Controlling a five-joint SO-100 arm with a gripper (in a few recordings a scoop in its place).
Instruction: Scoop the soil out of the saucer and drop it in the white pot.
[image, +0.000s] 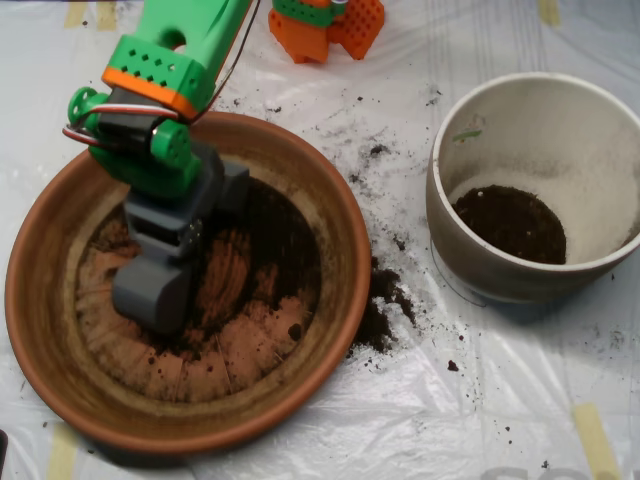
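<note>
**Midway: tool down in the saucer, soil split between dish and pot**

Now the grey tool sits low inside the saucer, toward the left part of its base, with the green arm reaching in from the surface's far-left edge. Seen from above, its shells hide their own mouth, so I cannot tell whether it stands wide, narrow or closed on a load; nothing can be seen between them.

Around the tool, the soil lies mostly in a dark patch on the right and far part of the saucer's base, thinning to a dusting over the ridges nearer the front. Much of the terracotta base shows bare, which suggests a fair share has already gone.

Just outside the saucer's right rim, a spilled clump lies on the plastic-covered surface, with loose grains scattered between the saucer and the white pot. The pot stands toward the right edge of the surface, well apart from the tool, and holds a dark layer of soil at its bottom.

My judgement: the job is partly done. Left to do are the patch in the saucer and, perhaps, the spill.

The saucer floor beneath the tool and arm is hidden. An orange part at the far edge is cut off by the frame.
</note>
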